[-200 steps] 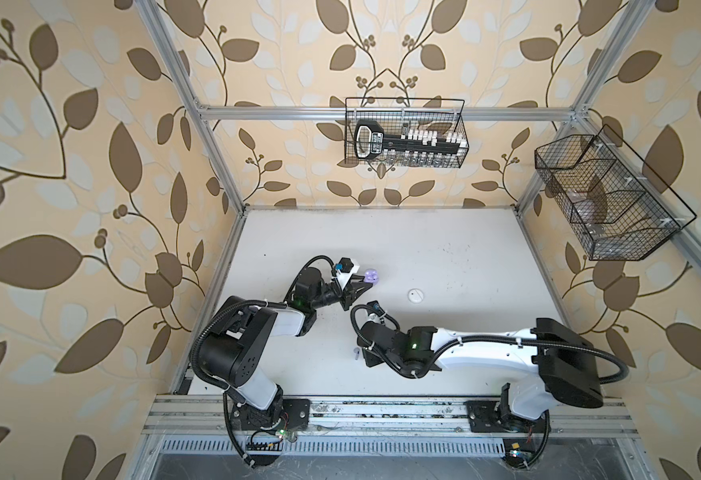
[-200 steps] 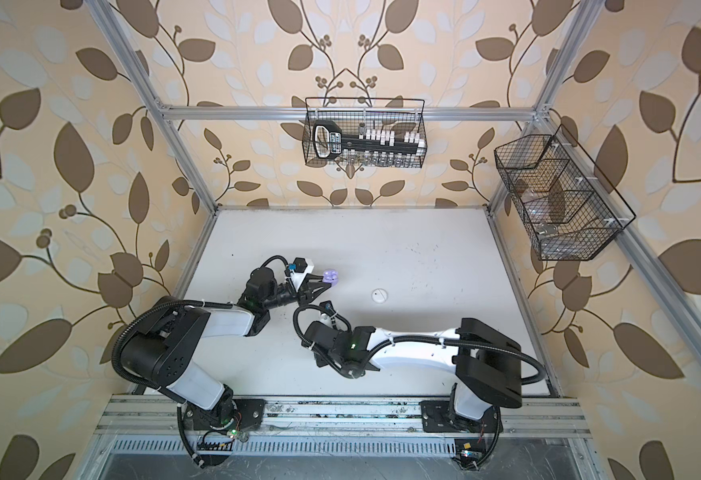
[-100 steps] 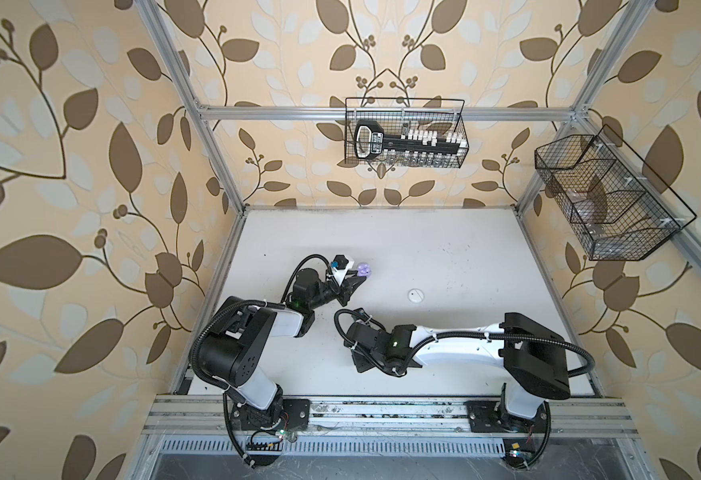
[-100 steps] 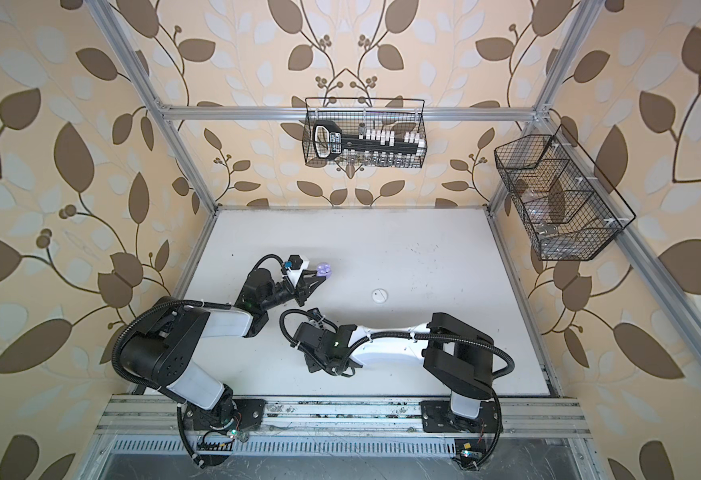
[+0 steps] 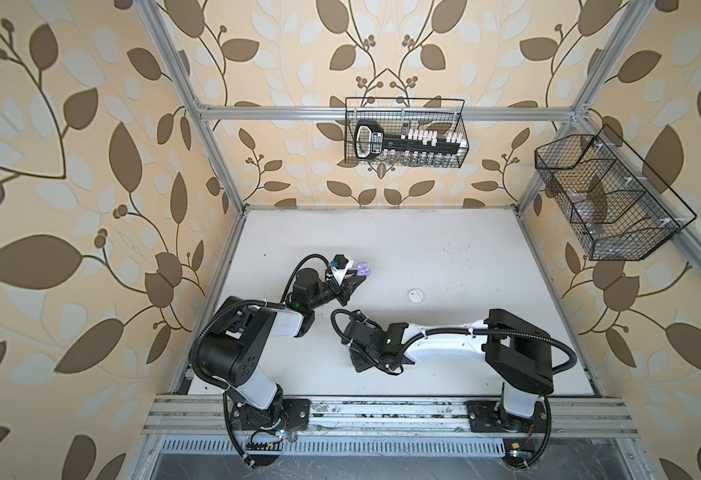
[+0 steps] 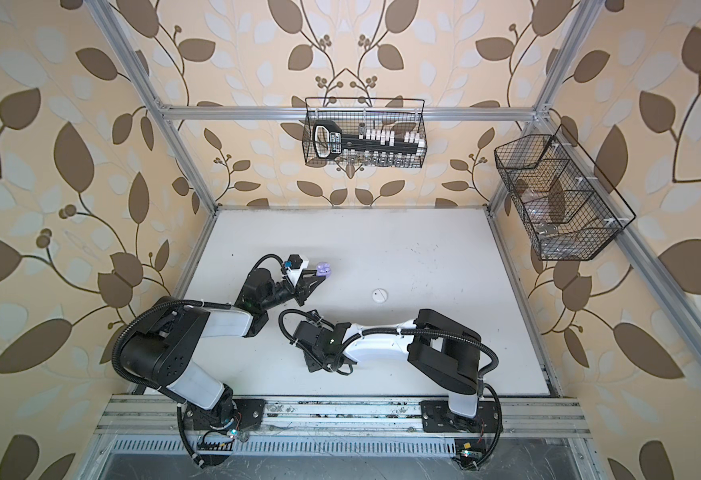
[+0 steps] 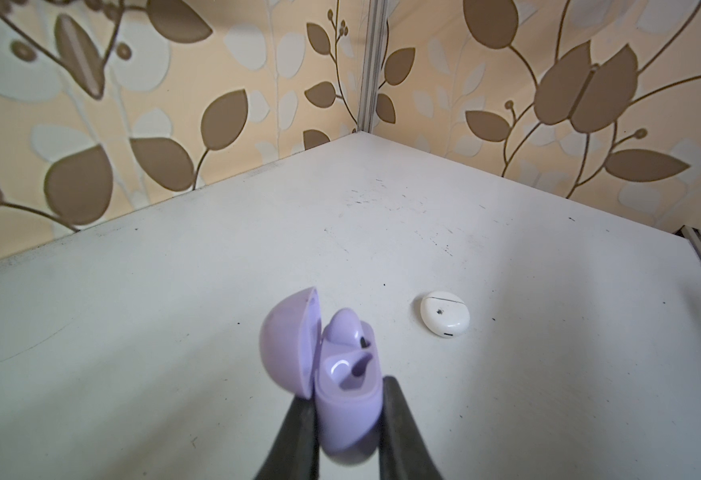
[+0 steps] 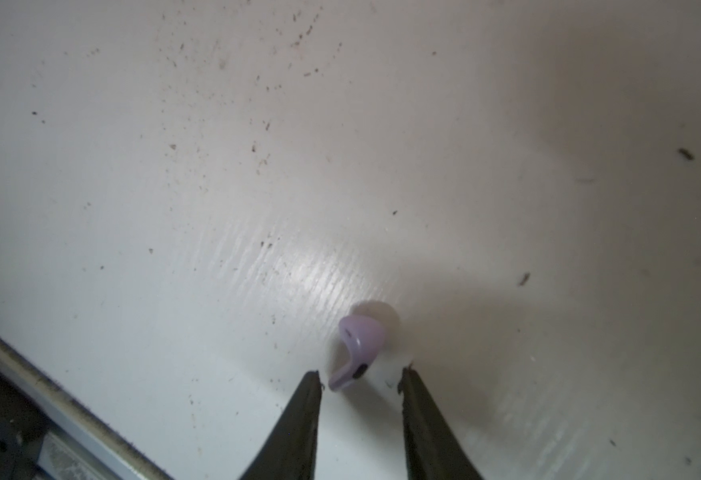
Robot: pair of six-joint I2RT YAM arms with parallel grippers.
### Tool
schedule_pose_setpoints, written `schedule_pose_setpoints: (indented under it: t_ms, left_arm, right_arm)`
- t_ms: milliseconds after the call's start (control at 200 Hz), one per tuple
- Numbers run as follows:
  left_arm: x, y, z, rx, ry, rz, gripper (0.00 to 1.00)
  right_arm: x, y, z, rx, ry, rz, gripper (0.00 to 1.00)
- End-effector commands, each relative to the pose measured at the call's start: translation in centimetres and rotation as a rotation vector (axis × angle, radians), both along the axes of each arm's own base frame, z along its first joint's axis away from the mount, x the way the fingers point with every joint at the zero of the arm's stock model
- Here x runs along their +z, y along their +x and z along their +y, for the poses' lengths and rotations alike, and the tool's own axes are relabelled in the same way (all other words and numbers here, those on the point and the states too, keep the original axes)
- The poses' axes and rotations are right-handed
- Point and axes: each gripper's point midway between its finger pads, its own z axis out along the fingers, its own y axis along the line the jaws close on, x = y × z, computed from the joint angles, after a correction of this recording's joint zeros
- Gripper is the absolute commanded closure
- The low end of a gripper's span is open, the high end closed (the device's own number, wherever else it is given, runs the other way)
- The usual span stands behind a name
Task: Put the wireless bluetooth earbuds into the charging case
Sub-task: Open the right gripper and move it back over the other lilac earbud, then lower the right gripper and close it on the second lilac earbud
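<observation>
Lilac case [image 7: 340,409] gripped by L end effector [image 7: 344,392].

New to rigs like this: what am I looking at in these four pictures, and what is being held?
Two robot arms work over a white table. Two pictures look down from above; the other two come from cameras on each arm's wrist. The left end effector is shut on an open pale lilac round plastic charging case, one lilac earbud seated, one socket empty. The right end effector is open, its tips either side of a loose lilac stemmed earbud lying on the table. A closed white round case lies apart.
</observation>
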Motion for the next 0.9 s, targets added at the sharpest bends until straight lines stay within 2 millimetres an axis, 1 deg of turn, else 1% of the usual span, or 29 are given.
schedule_pose_setpoints:
  t_ms: [0, 280, 620, 895]
  left_arm:
    - [2.2, 0.4, 0.5, 0.017, -0.019, -0.086, 1.0]
    - [2.2, 0.5, 0.6, 0.019, -0.019, -0.087, 1.0]
    - [2.2, 0.5, 0.6, 0.022, -0.013, -0.089, 1.0]
    - [2.0, 0.5, 0.7, 0.024, -0.012, -0.083, 1.0]
  right_arm:
    - [0.0, 0.6, 0.8, 0.001, 0.007, -0.001, 0.66]
    - [-0.5, 1.1, 0.9, 0.0, -0.009, -0.001, 0.66]
    - [-1.1, 1.2, 0.9, 0.023, -0.05, -0.004, 0.67]
    - [-1.7, 1.0, 0.2, 0.039, -0.112, -0.014, 0.68]
